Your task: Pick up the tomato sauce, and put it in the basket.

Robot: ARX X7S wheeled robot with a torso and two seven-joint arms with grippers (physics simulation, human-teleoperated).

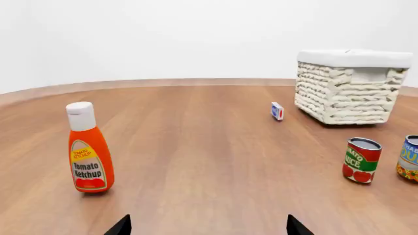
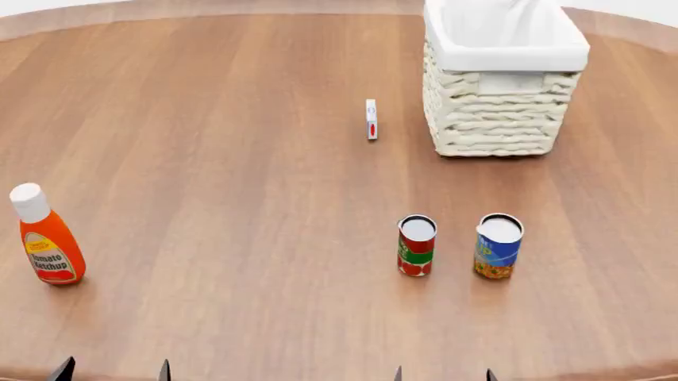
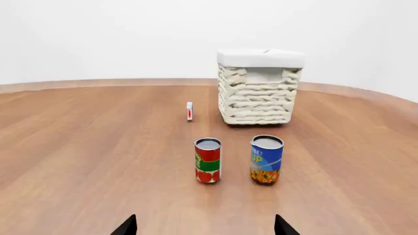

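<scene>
From the left wrist camera I see my left gripper with its two dark fingertips spread wide and nothing between them; the orange-red plastic ketchup bottle with a white cap stands upright at about 10 o'clock from it, and the small red-and-green tin of tomato sauce sits far out at 2 o'clock, so I judge this arm the wrong one for the pick. In the head camera the tomato sauce stands upright, just beside the blue-and-yellow tin can at its 3 o'clock, with the cream woven wicker basket with a white cloth liner well apart at 1 o'clock and a small white-and-red box on edge at 11 o'clock. In the right wrist camera my right gripper, fingers apart and empty, has the sauce tin almost dead ahead at 12 o'clock; I would drive straight in, keeping the outer finger clear of the blue can. The round wooden tabletop is smooth, against plain white walls.
</scene>
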